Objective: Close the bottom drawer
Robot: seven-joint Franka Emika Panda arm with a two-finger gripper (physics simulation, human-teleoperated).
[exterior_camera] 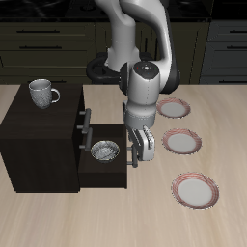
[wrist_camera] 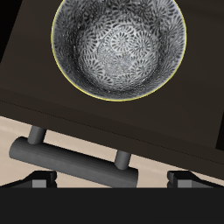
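Pulled out of the cabinet [exterior_camera: 39, 135] with a patterned bowl [exterior_camera: 104, 150] inside, bottom drawer [exterior_camera: 106, 166] open, gripper [exterior_camera: 141, 162] spread wide just off the grey handle [wrist_camera: 74, 164], likely poised to push inward; drawer front edge visible beside the arm.

Bowl [wrist_camera: 118, 48] inside open bottom drawer [exterior_camera: 108, 166]

Bowl [wrist_camera: 120, 48] in open bottom drawer [exterior_camera: 108, 169]; mug [exterior_camera: 41, 93] atop cabinet [exterior_camera: 39, 145].

Matt dark wood bottom drawer [wrist_camera: 131, 131] (grey metal handle [wrist_camera: 74, 160])
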